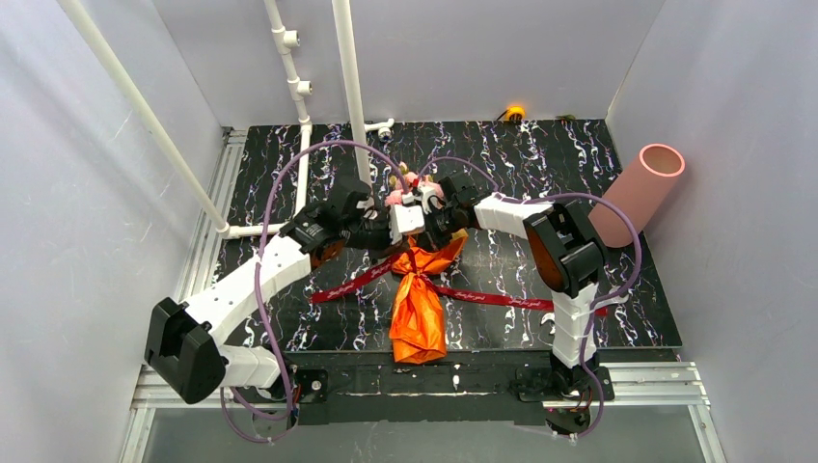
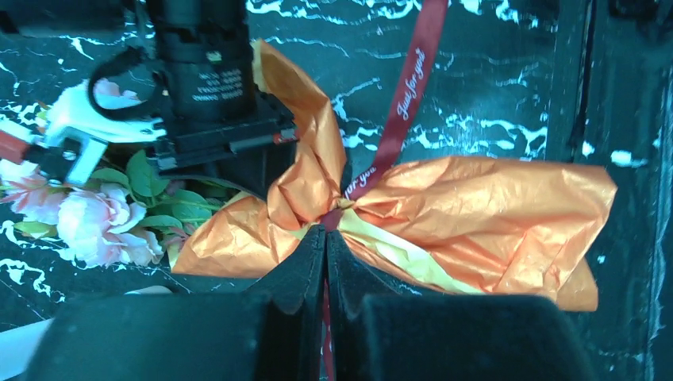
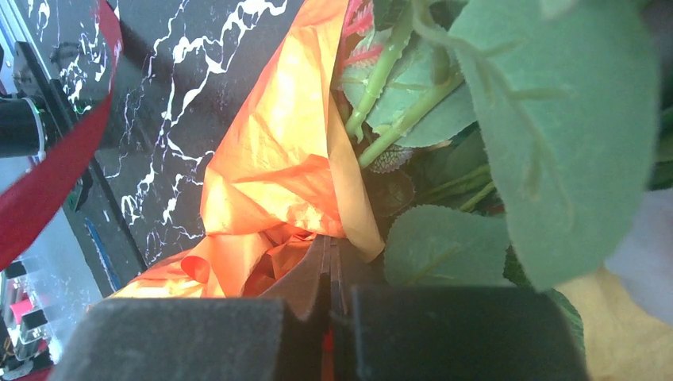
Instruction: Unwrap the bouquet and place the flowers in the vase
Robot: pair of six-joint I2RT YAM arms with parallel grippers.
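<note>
Left wrist: gripper (image 2: pixel 325 232) above bouquet (image 2: pixel 476 208)

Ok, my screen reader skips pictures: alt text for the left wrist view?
The left gripper, shut, is above the tied waist of an orange-wrapped bouquet on a marbled table; a dark red ribbon trails away, pink roses at left.

1. Pale grey walls (image 1: pixel 58 241) close in three sides.
2. The table top (image 1: pixel 579 174) is black with white marbled veins.
3. Several white pipes (image 1: pixel 349 87) rise at the back left.
4. A small orange light (image 1: pixel 515 113) glows at the far edge.
</note>
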